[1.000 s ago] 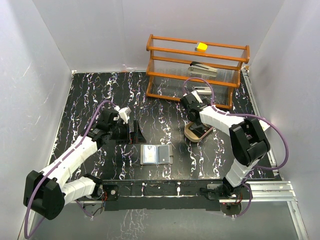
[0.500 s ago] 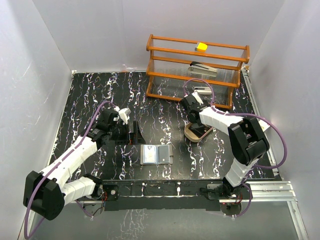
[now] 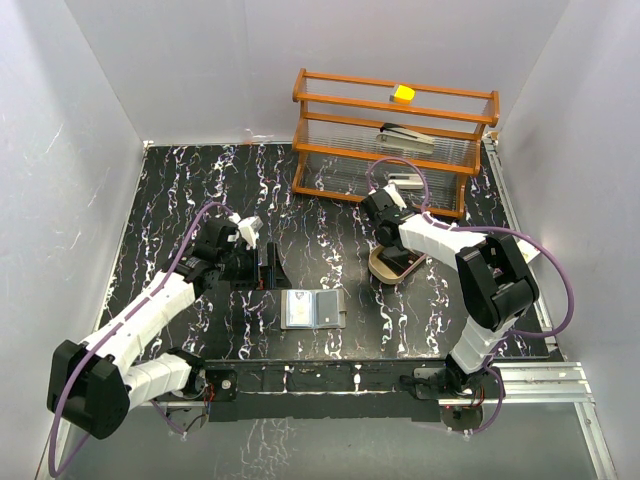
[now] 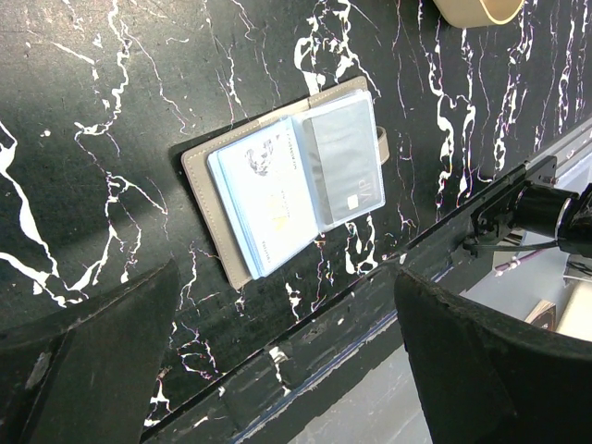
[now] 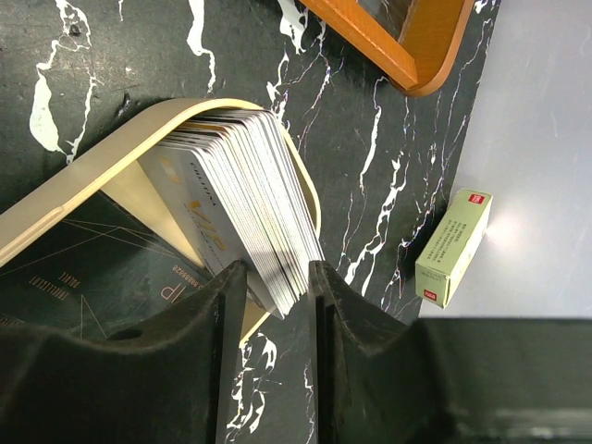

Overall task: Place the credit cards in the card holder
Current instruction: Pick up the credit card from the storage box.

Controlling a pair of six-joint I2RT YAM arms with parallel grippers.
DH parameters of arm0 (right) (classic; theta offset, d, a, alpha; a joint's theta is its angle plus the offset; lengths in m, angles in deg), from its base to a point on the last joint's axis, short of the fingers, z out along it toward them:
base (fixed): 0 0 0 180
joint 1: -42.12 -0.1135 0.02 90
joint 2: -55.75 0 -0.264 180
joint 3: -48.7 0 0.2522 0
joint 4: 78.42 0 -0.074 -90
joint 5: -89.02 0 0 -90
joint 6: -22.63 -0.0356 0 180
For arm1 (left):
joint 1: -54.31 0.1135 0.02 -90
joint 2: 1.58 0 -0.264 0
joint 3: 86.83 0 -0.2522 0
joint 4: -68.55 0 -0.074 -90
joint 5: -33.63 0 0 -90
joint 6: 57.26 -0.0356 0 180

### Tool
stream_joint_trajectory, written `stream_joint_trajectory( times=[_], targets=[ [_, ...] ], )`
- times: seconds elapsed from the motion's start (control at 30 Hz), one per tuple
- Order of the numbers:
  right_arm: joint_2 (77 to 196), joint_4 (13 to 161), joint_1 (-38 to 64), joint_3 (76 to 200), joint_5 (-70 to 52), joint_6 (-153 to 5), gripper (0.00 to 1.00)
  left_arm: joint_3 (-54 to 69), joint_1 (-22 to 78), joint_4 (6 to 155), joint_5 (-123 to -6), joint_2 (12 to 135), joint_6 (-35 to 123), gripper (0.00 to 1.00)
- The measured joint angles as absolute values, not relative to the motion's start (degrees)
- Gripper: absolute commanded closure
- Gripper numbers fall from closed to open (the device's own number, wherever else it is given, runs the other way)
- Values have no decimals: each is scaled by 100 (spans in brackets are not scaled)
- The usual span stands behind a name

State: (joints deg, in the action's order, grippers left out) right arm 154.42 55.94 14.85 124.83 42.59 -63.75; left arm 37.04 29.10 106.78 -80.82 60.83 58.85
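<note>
- While both arms reached over it, the table (image 3: 180, 190) took up most of the overhead view: a flat black slab of marble pattern, veined in white.
- At its far edge stood an orange wooden rack (image 3: 395, 85) with ribbed clear panels and a small yellow block (image 3: 403, 93) on its top shelf.
- The left gripper (image 3: 268, 266) hung with its broad, dark, matte fingers spread wide apart, holding nothing, above and just left of the card holder.
- The right gripper (image 5: 277, 270) was lowered into the tray, one finger on either side of the stack's near corner. I could not tell whether the fingers pressed it.
- The tray (image 5: 111, 153) was a pale wooden oval with a smooth, thin rim.
- The card holder (image 4: 351, 157) lay open and flat on the table near the front edge — grey, matte and leather-like, with glossy clear sleeves and a pale blue card (image 4: 264, 199) under the left one.
- The credit cards (image 5: 231, 157) stood on edge in the tray as a fanned stack of thin, whitish plastic.
- A little green box (image 5: 453, 245) lay on the pale surface beyond the table's edge.
- Against the overhead view a second before, almost nothing differed — holder, tray and both arms kept their places.
</note>
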Motion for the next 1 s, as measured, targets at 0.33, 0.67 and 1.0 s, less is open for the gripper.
stream_joint_trajectory(
  times=[0.33,0.67,1.0],
  targets=[
    [15442,5592,1485,12483,4167,-6378,79,3704,2910,10676,-8093,6098,5872,1],
    [15433,5579,1485,12485,4041,-6378,86,3704,2910,10676,-8095,6103,5870,1],
    [15379,5457,1485,12586,4032,-6404,89,3704,2910,10671,-8172,6214,5861,1]
  ],
)
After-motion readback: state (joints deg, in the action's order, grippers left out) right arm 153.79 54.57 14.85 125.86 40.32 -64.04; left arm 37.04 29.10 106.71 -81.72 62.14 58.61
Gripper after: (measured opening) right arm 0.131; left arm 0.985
